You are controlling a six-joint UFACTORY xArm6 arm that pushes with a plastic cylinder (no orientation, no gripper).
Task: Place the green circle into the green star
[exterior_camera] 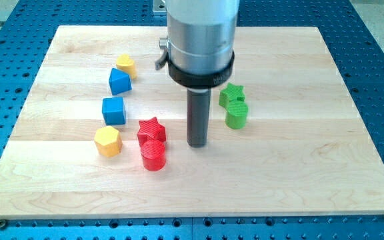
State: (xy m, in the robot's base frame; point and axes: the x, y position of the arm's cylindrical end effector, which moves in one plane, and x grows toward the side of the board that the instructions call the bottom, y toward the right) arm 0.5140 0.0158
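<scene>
The green circle [236, 115], a short cylinder, stands right of the board's centre. The green star [231, 95] lies just above it, toward the view's top, and the two touch. My tip [197, 143] rests on the board to the left of and a little below the green circle, with a small gap between them. The red star [151, 130] and red circle [153, 155] lie to the tip's left.
A yellow block [126, 65], a blue block [119, 81], a blue cube [113, 110] and a yellow hexagon [107, 141] form a column at the view's left. The wooden board [299, 173] lies on a blue perforated table.
</scene>
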